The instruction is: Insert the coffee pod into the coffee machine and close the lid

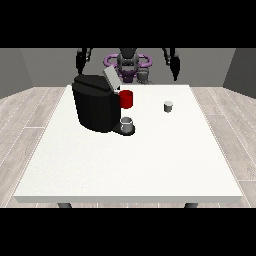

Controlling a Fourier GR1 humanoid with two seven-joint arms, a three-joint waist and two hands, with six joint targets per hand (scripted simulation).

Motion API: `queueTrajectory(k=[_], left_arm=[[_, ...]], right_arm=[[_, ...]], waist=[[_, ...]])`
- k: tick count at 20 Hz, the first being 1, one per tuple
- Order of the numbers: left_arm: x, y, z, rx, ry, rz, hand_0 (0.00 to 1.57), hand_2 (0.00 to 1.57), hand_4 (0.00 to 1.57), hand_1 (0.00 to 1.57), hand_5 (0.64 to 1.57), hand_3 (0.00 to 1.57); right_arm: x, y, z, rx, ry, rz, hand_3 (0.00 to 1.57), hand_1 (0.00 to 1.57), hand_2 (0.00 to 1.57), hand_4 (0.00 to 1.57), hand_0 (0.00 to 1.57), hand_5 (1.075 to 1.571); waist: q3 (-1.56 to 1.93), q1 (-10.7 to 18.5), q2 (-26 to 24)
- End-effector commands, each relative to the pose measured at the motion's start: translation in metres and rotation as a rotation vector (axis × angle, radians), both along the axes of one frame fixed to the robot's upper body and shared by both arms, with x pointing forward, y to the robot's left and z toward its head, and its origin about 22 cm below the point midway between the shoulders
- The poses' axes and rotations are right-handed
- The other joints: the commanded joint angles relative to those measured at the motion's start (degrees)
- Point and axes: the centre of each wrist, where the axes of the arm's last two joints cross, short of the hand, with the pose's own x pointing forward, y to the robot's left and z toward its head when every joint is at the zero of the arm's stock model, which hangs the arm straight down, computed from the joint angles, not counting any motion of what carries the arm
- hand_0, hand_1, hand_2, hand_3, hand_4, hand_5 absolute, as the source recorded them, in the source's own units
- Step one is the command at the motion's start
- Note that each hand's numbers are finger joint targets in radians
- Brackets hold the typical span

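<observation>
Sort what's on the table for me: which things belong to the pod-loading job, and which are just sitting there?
Job:
- small grey cylindrical coffee pod, standing alone right of the machine
- bulky black coffee machine
- its grey lid, raised
- its red pod holder, under the lid

Just there:
- grey cup on the machine's base
- large white table

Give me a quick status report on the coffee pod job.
Both hands raised behind the table, holding nothing: view's left, view's right. Coffee pod untouched on the table. Coffee machine lid up. Path between them unobstructed.
</observation>
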Motion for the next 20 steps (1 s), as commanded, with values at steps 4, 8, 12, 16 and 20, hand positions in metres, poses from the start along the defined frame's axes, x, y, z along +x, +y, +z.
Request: queueTrajectory(k=[4,8,12,16,20], left_arm=[[-0.007,0.023,-0.006,-0.073,-0.021,-0.073,0.0,0.0,0.27,0.0,1.571,0.0],[-0.004,0.024,0.004,-0.113,-0.121,-0.129,0.0,0.0,0.28,0.0,1.571,0.0],[-0.007,0.032,-0.004,0.038,-0.091,-0.144,0.0,0.0,0.31,0.0,1.571,0.0],[0.008,0.048,0.011,0.162,-0.052,-0.086,0.0,0.0,0.0,0.0,1.571,0.0],[0.035,0.058,0.027,0.174,-0.013,-0.07,0.0,0.0,0.0,0.0,1.571,0.0]], right_arm=[[-0.01,-0.001,-0.012,0.037,0.096,-0.012,0.0,0.0,0.0,0.13,0.0,1.571],[-0.007,0.008,-0.023,0.133,-0.013,-0.212,0.0,0.0,0.0,0.11,0.0,1.571],[0.003,0.016,-0.008,0.13,-0.023,-0.194,0.0,0.0,0.0,0.14,0.0,1.571],[-0.011,0.012,-0.015,0.143,-0.026,-0.153,0.0,0.0,0.0,0.17,0.0,1.571],[-0.011,0.011,-0.034,0.133,-0.053,-0.123,0.0,0.0,0.0,0.13,0.0,1.571]], waist=[[1.69,0.08,-2.7],[1.71,0.44,-2.03],[1.7,0.41,-2.26],[1.71,-3.37,-2.46],[1.72,-4.05,1.01]])
